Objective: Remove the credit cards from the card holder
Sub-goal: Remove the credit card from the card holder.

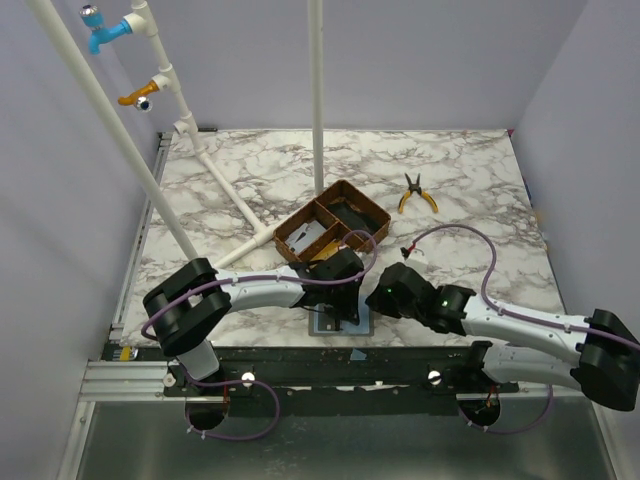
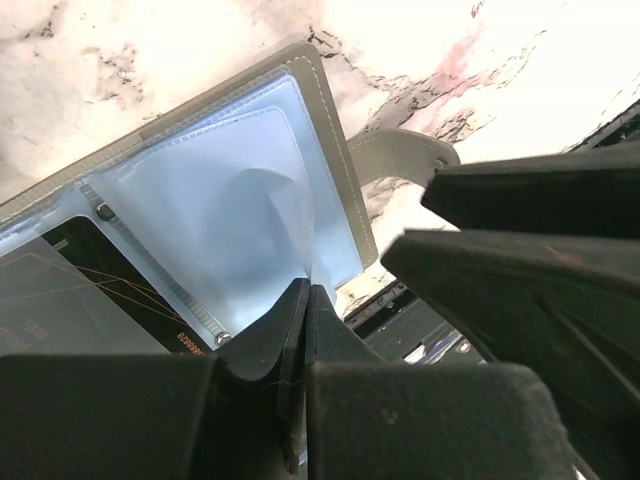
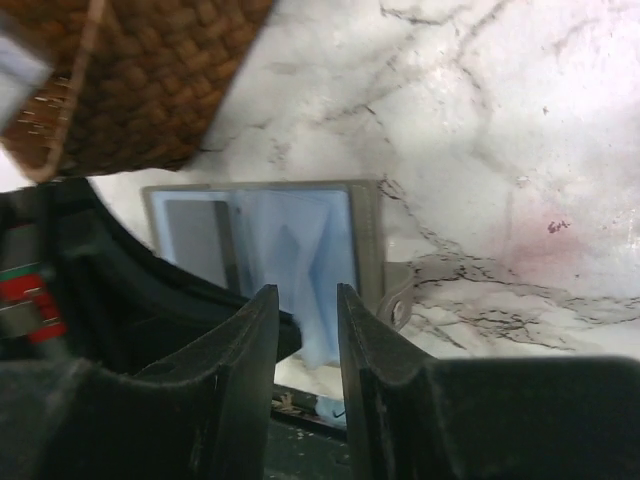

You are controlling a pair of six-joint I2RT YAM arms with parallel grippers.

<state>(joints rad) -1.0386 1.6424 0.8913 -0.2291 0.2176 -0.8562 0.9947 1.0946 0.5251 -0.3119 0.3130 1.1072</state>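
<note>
1. Card holder position. The card holder point(image 2: 230, 190) lies open and flat on the marble table point(image 1: 470, 170), near the near edge, between the two arm tips. It sits just in front of the woven brown three-compartment tray point(image 1: 310, 207). Its grey border frames clear, pale blue plastic sleeves. Its closing strap point(image 2: 400, 155) sticks out from the right-hand edge onto the marble.

2. Card position. I see one dark credit card point(image 2: 110, 280) with fine gold lines, seated inside the left-hand sleeve. The right-hand sleeve looks puckered and lifted. I cannot tell whether it contains a card.

3. Left gripper point(image 2: 305, 295). In the left wrist view the fingers are pressed together with only a thin seam between them. The lower edge of the right-hand sleeve is drawn up into the tips, so I read this as a pinch on the sleeve material.

4. Right gripper point(image 3: 306, 292). The fingers stand narrowly apart by the right-hand edge of the card holder. A pale, translucent flap lies beyond their tips, not between them. The pads neither press on that flap nor straddle it.

5. Surroundings. Yellow-handled pliers point(image 1: 417, 194) lie on the table, well apart from the card holder, beyond the tray and to its right.
</note>
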